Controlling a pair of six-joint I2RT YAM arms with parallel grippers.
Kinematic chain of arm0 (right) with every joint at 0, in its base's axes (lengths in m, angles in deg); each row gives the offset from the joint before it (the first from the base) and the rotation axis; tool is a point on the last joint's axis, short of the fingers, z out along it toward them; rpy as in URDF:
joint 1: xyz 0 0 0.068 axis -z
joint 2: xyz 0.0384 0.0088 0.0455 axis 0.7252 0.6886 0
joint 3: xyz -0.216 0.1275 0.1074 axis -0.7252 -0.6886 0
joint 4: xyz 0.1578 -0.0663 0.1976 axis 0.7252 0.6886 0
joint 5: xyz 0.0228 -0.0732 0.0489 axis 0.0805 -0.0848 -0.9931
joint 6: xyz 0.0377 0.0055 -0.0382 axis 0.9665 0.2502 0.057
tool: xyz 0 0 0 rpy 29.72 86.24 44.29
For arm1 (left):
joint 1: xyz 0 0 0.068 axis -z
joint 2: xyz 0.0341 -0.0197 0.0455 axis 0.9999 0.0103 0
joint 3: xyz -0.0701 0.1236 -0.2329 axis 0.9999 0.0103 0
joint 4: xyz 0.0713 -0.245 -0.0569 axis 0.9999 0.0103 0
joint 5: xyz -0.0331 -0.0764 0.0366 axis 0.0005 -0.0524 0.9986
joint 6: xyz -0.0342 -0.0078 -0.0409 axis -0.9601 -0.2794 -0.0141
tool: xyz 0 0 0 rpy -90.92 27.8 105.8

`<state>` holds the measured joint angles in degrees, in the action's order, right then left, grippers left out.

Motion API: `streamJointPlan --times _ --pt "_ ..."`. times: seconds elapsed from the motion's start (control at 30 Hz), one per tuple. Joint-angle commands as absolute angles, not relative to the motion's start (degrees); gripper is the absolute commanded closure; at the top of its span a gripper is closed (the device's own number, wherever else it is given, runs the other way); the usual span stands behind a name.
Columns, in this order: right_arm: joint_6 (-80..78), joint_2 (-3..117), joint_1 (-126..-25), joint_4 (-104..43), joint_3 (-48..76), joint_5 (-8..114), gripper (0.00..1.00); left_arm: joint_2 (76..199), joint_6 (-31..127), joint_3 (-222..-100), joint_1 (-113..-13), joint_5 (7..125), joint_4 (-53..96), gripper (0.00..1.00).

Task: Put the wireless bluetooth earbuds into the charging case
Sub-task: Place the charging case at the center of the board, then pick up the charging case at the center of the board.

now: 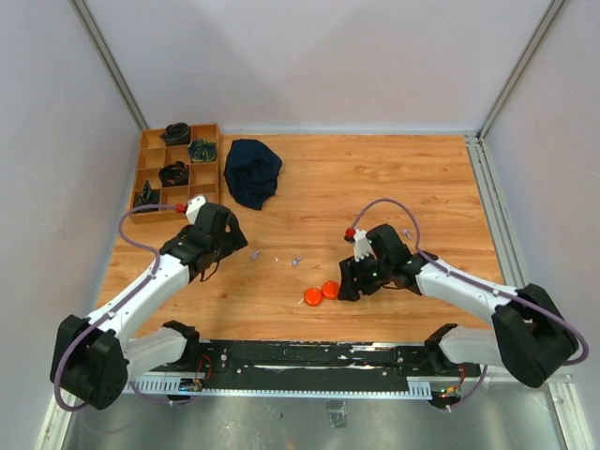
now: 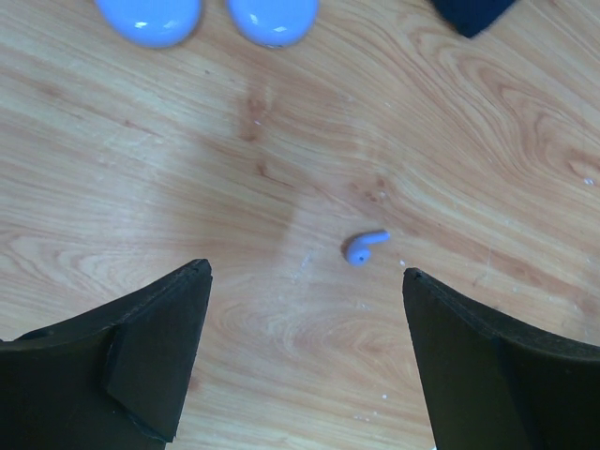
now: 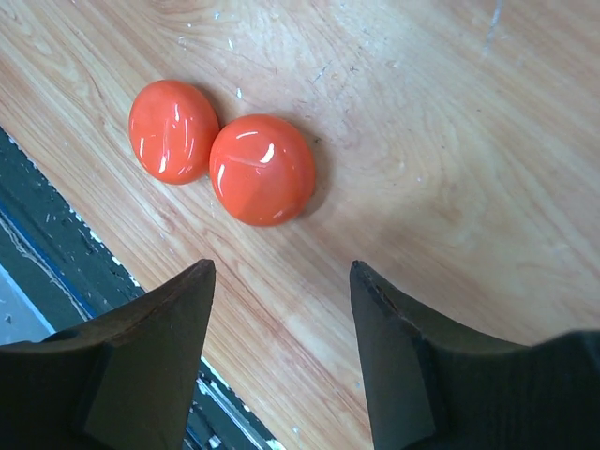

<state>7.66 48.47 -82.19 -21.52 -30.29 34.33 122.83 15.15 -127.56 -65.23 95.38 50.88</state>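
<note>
Tray [image 1: 138, 175] compartments w/ dark bundles [image 1: 174, 173]; lavender earbud [image 2: 364, 246] loose on table [image 2: 141, 187].

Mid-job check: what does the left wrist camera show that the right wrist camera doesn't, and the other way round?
Only the left wrist: one lavender earbud lying on the wood ahead of the fingers, two lavender domes at the top edge, and a corner of dark cloth.
Only the right wrist: two orange domes touching side by side, and the black rail along the table's edge.
Both: the wooden table, and an open gripper holding nothing, the left gripper and the right gripper.
</note>
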Motion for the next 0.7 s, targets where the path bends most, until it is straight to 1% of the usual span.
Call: streamJointPlan --times 0.0,0.13,0.27,0.43,0.67 --pt "5.3 42.1 -80.8 -16.9 -31.1 40.2 0.36 124.7 13.3 -129.0 -70.2 97.6 49.4 0.12" --pt "3.7 37.2 -80.8 -15.7 -31.0 42.6 0.28 127.9 14.3 -130.1 -76.4 98.5 48.1 0.12" --pt "2.5 32.3 -80.8 -17.9 -32.3 43.7 0.2 133.1 15.6 -131.9 -81.2 98.7 45.0 0.13" --pt "1.2 25.7 -80.8 -20.7 -35.1 45.8 0.11 140.1 17.7 -134.7 -83.6 99.6 40.5 0.14" --pt "0.5 19.4 -80.8 -22.2 -37.7 46.2 0.04 148.8 18.5 -137.7 -87.0 98.0 36.1 0.17"
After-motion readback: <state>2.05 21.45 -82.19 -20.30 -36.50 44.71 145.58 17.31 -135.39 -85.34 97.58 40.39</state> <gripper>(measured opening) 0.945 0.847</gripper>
